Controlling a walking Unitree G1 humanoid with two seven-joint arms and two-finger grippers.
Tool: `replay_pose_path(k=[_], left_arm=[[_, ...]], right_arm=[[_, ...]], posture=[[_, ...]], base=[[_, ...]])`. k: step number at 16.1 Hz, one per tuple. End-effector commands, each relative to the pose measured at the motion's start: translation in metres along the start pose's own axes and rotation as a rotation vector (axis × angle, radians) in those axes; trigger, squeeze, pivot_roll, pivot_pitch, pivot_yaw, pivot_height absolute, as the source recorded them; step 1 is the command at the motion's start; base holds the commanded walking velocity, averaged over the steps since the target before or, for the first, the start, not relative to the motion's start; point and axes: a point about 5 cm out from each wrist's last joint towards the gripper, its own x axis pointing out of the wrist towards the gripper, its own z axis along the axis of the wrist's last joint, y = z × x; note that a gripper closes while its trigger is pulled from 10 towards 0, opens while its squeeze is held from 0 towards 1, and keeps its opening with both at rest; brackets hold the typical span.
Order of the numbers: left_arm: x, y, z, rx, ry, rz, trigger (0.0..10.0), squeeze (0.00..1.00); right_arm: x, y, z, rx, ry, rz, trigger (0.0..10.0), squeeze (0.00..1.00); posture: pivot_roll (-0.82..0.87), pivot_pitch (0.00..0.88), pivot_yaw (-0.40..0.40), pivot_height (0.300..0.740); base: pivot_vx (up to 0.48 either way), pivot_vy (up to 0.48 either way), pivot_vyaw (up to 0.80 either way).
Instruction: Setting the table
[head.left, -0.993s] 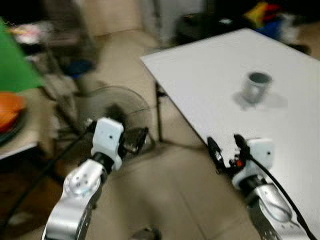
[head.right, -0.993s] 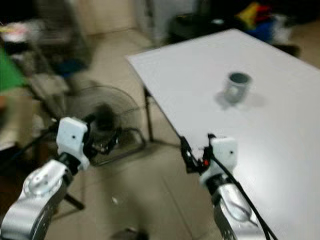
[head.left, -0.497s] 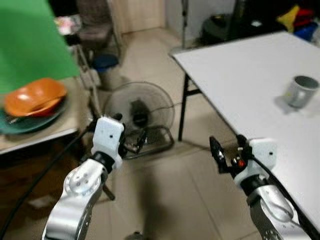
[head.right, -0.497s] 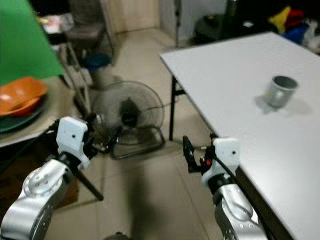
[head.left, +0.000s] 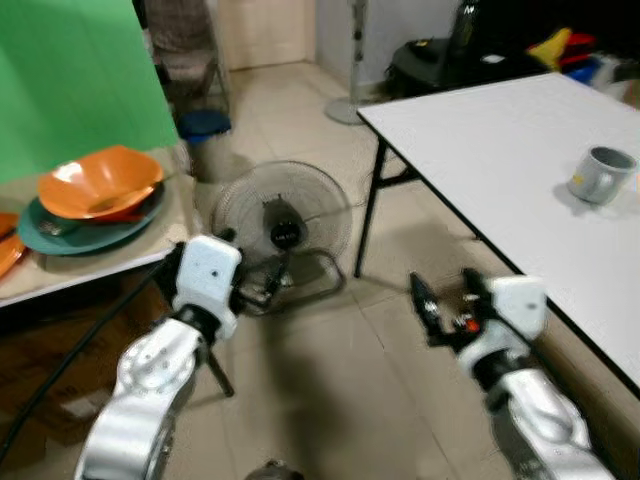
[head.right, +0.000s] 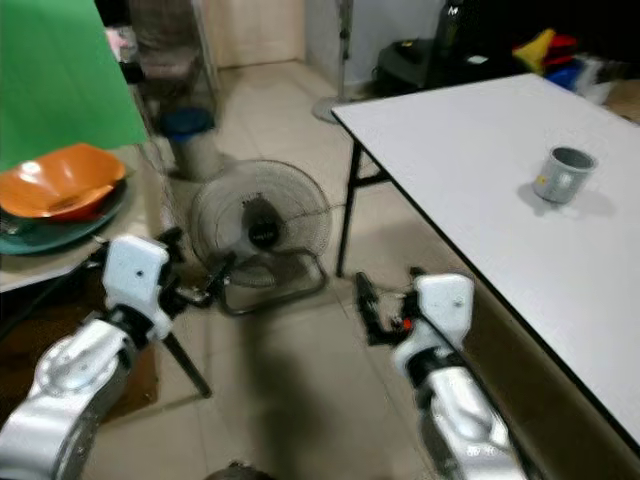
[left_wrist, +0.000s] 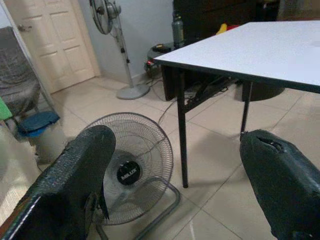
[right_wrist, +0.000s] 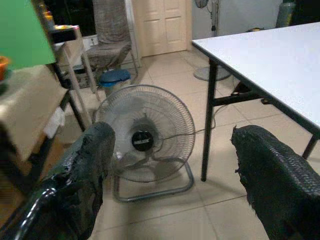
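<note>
An orange bowl (head.left: 98, 182) rests on a teal plate (head.left: 75, 232) on a low side table (head.left: 95, 268) at the left. A grey mug (head.left: 600, 174) stands upright on the white table (head.left: 480, 125) at the right. My left gripper (head.left: 258, 287) hangs open and empty over the tiled floor, beside the side table's edge and well short of the bowl. My right gripper (head.left: 445, 302) is open too, holding nothing, in front of the white table's near edge. In the wrist views both pairs of fingers (left_wrist: 75, 185) (right_wrist: 80, 175) are spread wide, facing a floor fan.
A floor fan (head.left: 282, 222) sits on the tiles between the two tables, its cable trailing. A green screen (head.left: 70, 80) stands behind the side table. A blue bin (head.left: 203, 125), a chair and a standing fan's base (head.left: 345, 105) are farther back.
The camera has swung left: the white table and mug slid to the right, and the side table with bowl and plate came into view. Both grippers stay open.
</note>
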Motion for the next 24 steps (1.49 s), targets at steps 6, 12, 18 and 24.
replay_pose_path(k=[6, 12, 18, 24], left_arm=[[-0.001, -0.001, 0.002, 0.002, 0.000, -0.006, 10.0, 0.00], [-0.001, 0.000, 0.003, 0.003, 0.001, -0.004, 10.0, 0.00], [0.000, 0.002, 0.006, 0.002, -0.010, 0.009, 10.0, 0.00], [0.002, 0.009, 0.013, 0.004, -0.037, 0.052, 10.0, 0.00]], right_arm=[[-0.001, -0.003, 0.002, -0.003, -0.001, -0.009, 10.0, 0.00], [0.001, -0.004, 0.003, 0.008, -0.003, -0.009, 10.0, 0.00], [0.004, -0.003, 0.009, 0.036, -0.021, 0.006, 10.0, 0.00], [0.007, -0.001, 0.019, 0.054, -0.053, 0.044, 10.0, 0.00]], posture=[[0.04, 0.058, 0.048, 0.740], [0.05, 0.058, 0.049, 0.740], [0.05, 0.056, 0.050, 0.740], [0.05, 0.051, 0.052, 0.740]], base=[[0.000, 0.274, 0.00], [0.000, 0.275, 0.00], [0.000, 0.223, 0.09], [0.000, 0.000, 0.80]])
